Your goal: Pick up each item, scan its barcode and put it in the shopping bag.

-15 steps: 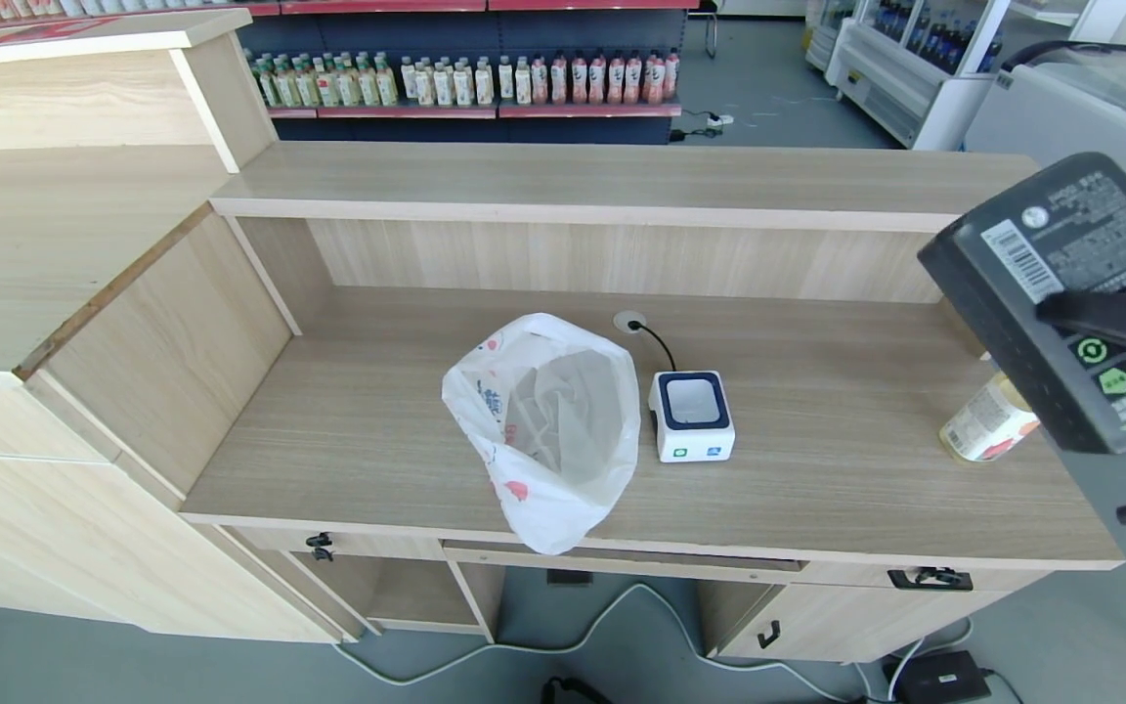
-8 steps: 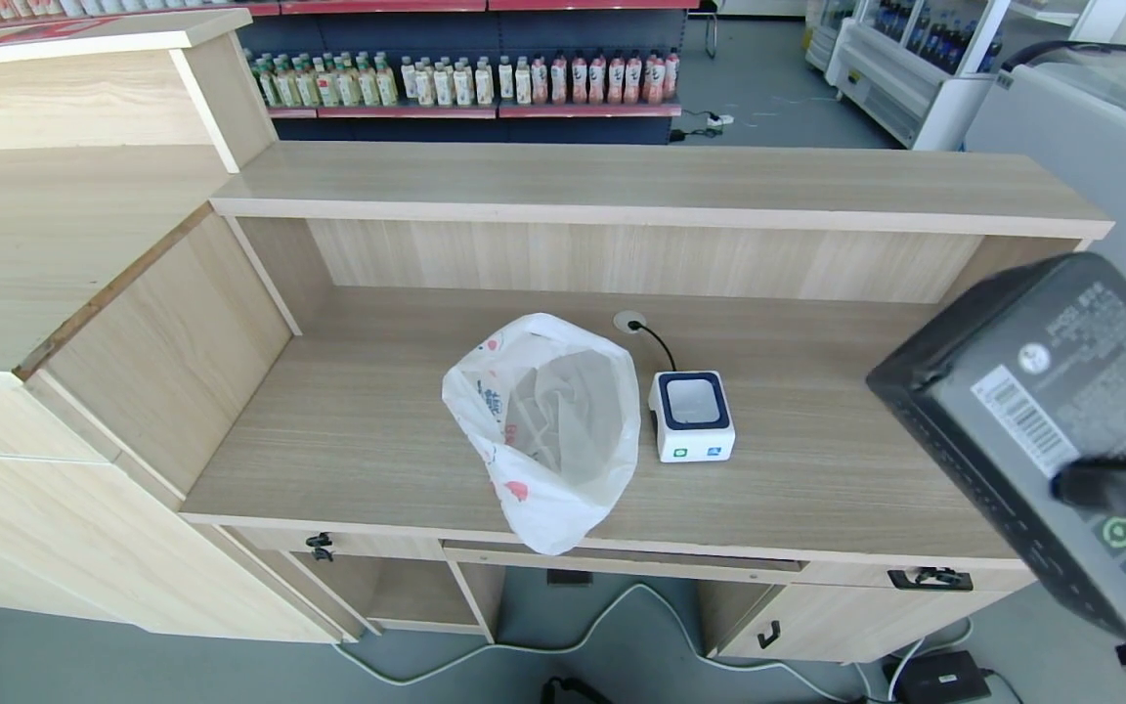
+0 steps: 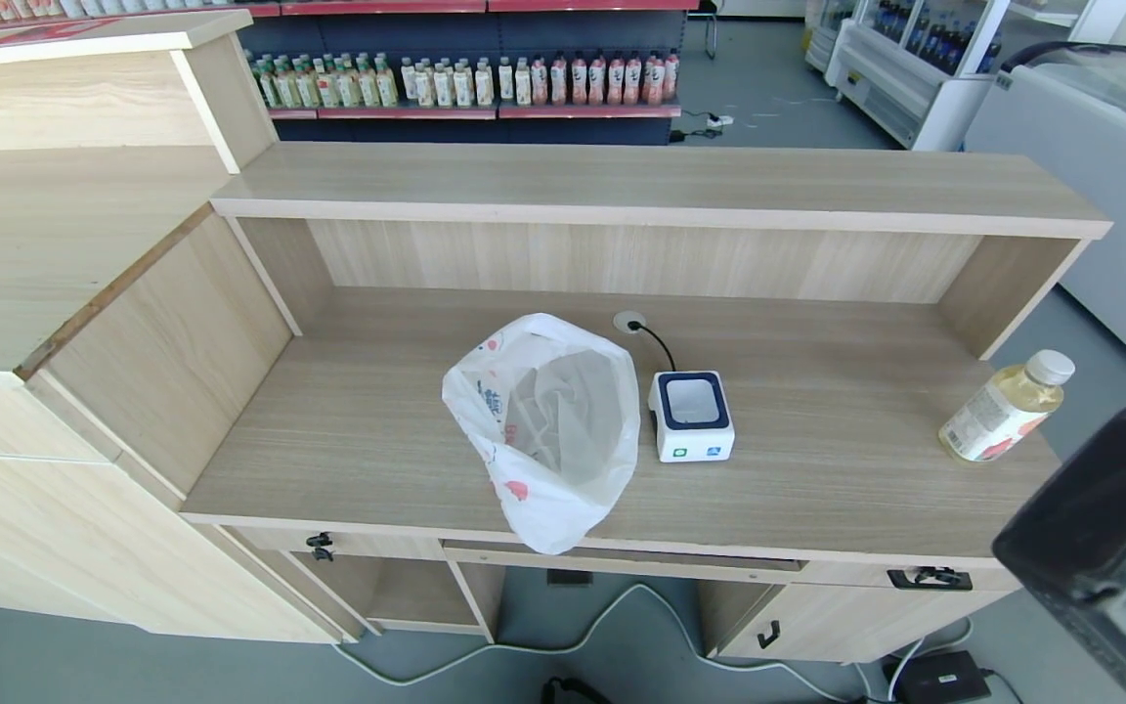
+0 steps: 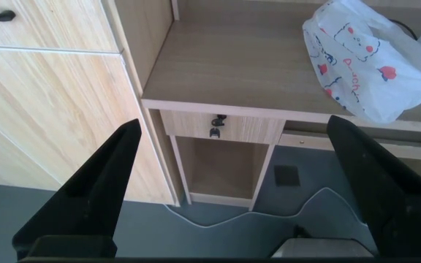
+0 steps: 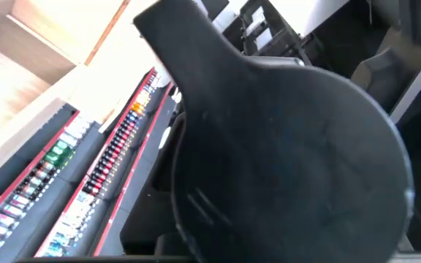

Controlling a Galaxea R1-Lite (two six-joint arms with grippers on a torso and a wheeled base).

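Note:
A white plastic shopping bag (image 3: 548, 425) stands open at the middle of the wooden counter (image 3: 817, 489), with the white barcode scanner (image 3: 690, 415) just to its right. A bottle of pale drink (image 3: 1005, 408) stands upright near the counter's right end. A large black pack (image 3: 1101, 548) hangs in the air off the counter's right front corner; my right gripper (image 5: 298, 168) is shut on it, and the pack's dark surface (image 5: 283, 190) sits close before the wrist camera. My left gripper (image 4: 232, 124) is open and empty, above counter height in front of the counter's left front corner, with the bag (image 4: 371, 62) farther off.
A raised back shelf (image 3: 622, 186) and side walls enclose the counter. A taller cabinet (image 3: 55, 196) stands to the left. Drawers and an open recess (image 4: 221, 168) sit under the counter, with cables on the floor (image 3: 622, 606). The scanner's cord runs to a hole (image 3: 630, 321).
The black pack in my right gripper has moved from upper right to the lower right corner of my head view, uncovering the bottle on the counter. Bag and scanner have not moved.

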